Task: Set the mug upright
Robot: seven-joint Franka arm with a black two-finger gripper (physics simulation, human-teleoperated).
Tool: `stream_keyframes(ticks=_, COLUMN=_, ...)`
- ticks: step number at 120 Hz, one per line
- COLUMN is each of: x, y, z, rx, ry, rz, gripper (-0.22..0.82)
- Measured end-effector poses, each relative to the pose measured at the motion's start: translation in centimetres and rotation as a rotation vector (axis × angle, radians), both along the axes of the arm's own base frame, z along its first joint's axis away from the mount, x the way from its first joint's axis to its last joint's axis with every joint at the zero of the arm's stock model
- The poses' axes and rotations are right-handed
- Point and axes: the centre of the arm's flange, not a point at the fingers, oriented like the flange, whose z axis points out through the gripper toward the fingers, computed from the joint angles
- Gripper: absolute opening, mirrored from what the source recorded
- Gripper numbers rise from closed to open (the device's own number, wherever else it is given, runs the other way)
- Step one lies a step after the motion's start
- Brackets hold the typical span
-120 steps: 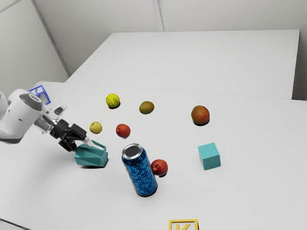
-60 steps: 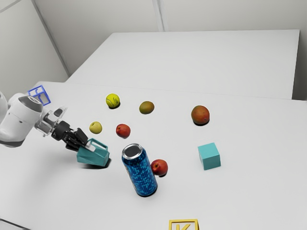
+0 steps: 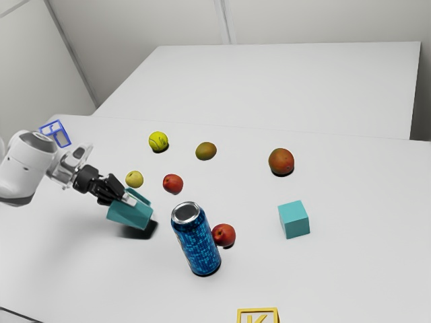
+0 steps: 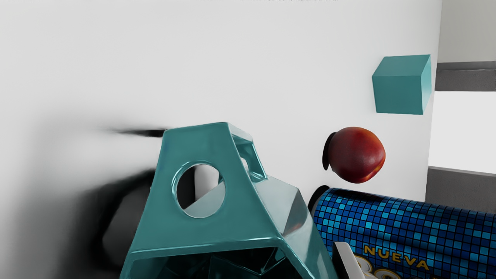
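- One teal mug hung tilted just above the white table, with its dark shadow below it.
- Its handle was on the upper side, and it was not yet upright.
- The gripper had the mug grasped; in the wrist view, a pale fingertip was against the mug's side.
- A blue can stood near the mug, with a red fruit just beside it.
- Beyond these, toward the exterior view's right, sat a teal block.
- Farther back were a yellow fruit, a second red fruit, a tennis ball, a small mango and a larger mango.
- A blue-edged cube lay behind the arm, and a yellow-edged block at the near edge of the exterior view.
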Motion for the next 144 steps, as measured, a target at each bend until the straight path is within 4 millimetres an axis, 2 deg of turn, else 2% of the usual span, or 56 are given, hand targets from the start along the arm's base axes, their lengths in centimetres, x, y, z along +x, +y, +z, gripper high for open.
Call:
stream_keyframes(ticks=11, x=0.6, y=-0.5, z=0.9, rx=0.017, ry=-0.020, rz=-0.006, gripper=-0.17)
stream_keyframes(ticks=22, x=1.7, y=-1.9, z=2.2, rx=0.078, ry=-0.059, rz=-0.010, gripper=-0.17)
stream_keyframes(ticks=44, x=3.9, y=-5.7, z=5.0, rx=0.292, ry=-0.122, rz=-0.053, gripper=-0.17)
stream_keyframes(ticks=61, x=3.9, y=-8.9, z=6.3, rx=0.399, ry=-0.117, rz=-0.086, gripper=-0.18)
stream_keyframes(ticks=68, x=3.8, y=-8.6, z=6.5, rx=0.446, ry=-0.099, rz=-0.075, gripper=-0.18)
stream_keyframes(ticks=83, x=3.4, y=-5.6, z=6.6, rx=0.568, ry=-0.041, rz=-0.029, gripper=-0.18)
stream_keyframes(ticks=90, x=3.3, y=-5.1, z=6.6, rx=0.615, ry=-0.012, rz=-0.015, gripper=-0.18)
stream_keyframes(ticks=117, x=4.1, y=-9.1, z=6.4, rx=0.779, ry=0.054, rz=-0.043, gripper=-0.18)
stream_keyframes(ticks=144, x=4.2, y=-9.0, z=6.0, rx=0.886, ry=0.124, rz=0.039, gripper=-0.18)
